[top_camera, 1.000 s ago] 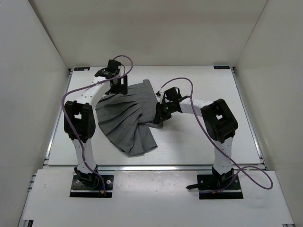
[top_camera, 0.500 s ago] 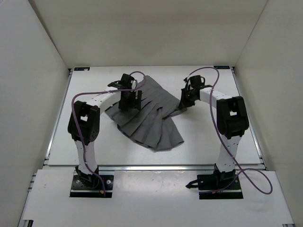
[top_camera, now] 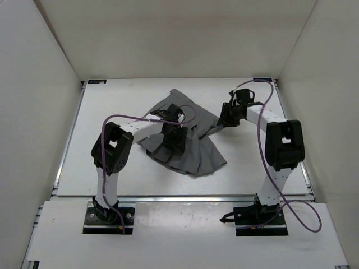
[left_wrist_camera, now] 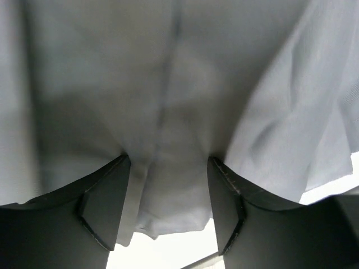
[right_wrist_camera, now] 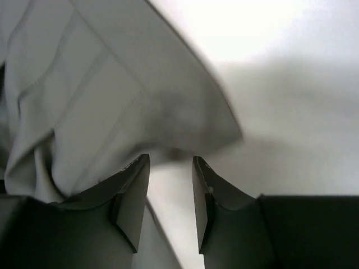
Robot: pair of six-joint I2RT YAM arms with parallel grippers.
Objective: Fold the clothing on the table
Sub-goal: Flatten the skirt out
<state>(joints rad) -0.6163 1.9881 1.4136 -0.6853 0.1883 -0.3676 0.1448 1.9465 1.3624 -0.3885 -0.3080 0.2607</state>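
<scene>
The dark grey pleated fabric garment has been shifted rightward on the white table; left fingers are spread over it, right fingers released.

Grey pleated clothing, rumpled, partly folded over, lying mid white table

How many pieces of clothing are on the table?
1: the clothing lies crumpled at the middle of the table. Another piece under it could be hidden.

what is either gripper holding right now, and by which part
The left gripper straddles a bunched fold of the dark grey pleated fabric garment; whether it grips cannot be told. The right gripper is open, holding nothing.
</scene>
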